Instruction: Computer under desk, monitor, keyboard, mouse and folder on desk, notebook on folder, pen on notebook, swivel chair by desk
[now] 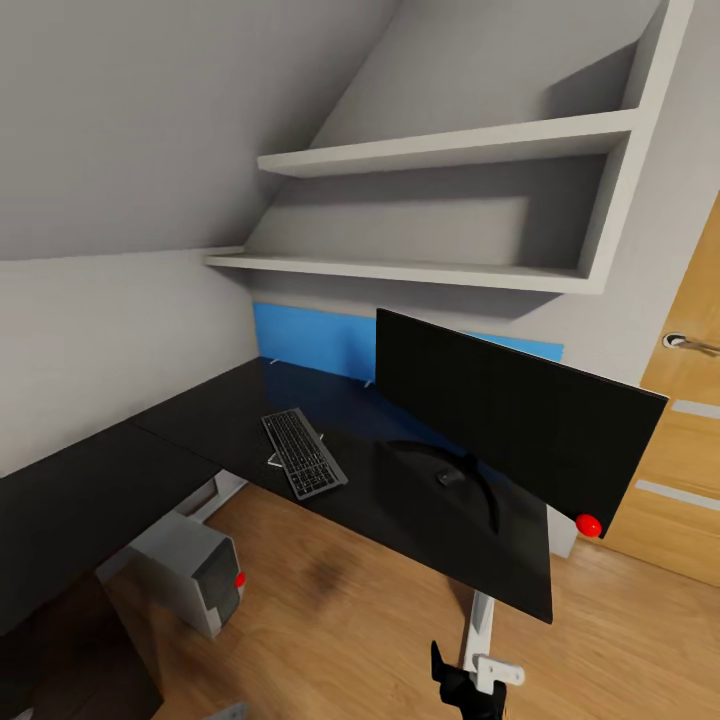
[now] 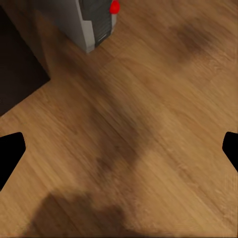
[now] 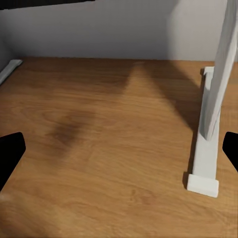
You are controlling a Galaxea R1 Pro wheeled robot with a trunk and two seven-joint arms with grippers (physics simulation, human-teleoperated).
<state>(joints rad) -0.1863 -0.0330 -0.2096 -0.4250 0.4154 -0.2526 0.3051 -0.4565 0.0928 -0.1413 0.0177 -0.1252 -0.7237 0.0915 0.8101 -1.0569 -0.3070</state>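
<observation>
The black monitor stands on the glossy black desk, toward its right end. The silver-grey keyboard lies left of it. A small dark mouse rests under the screen, inside the stand's curved foot. The light-grey computer sits on the floor under the desk; its corner is also in the left wrist view. My left gripper hangs open over bare floor. My right gripper, also open, is low beside the desk's white leg. The folder, notebook, pen and swivel chair are out of view.
A blue panel stands against the wall at the desk's back. Two white shelves hang above it under the sloping ceiling. A wooden door is at the right. The floor is wood.
</observation>
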